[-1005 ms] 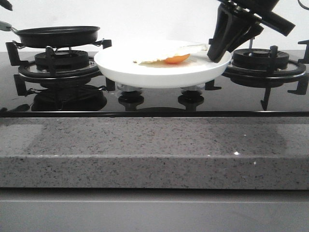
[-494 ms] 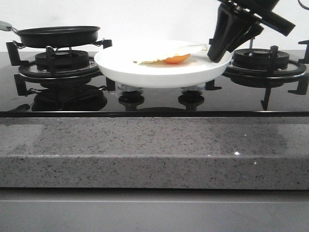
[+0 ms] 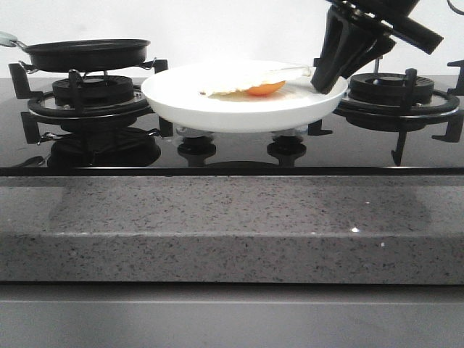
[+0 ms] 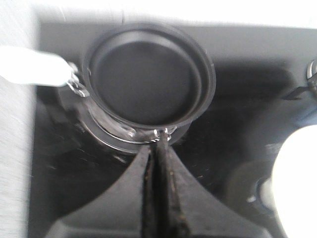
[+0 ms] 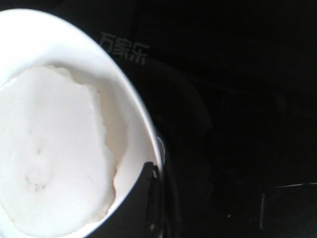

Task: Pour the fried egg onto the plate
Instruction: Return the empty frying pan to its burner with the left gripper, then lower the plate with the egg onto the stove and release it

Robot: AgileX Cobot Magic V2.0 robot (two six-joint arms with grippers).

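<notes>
Only my left hand has visibly shifted since the earlier frames. Plate (image 3: 246, 98) is held up over the middle of the stove; fried egg (image 3: 250, 85) lies in it, yolk down, right hand (image 3: 324, 80) pinched onto the rim. I judge the egg light, floppy and slick, the glossy plate best gripped at its rim. Far left, frying pan (image 4: 148, 74) is empty in the left wrist view only; left hand (image 4: 158, 148) is fully closed, holding nothing.

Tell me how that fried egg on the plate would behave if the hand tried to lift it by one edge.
The fried egg looks thin and flat, lying yolk-down with one edge riding up the rim of the plate, so it would probably flop or bend. It looks light for its spread. The plate's glossy surface suggests it could slide when pushed rather than stay put.
</notes>
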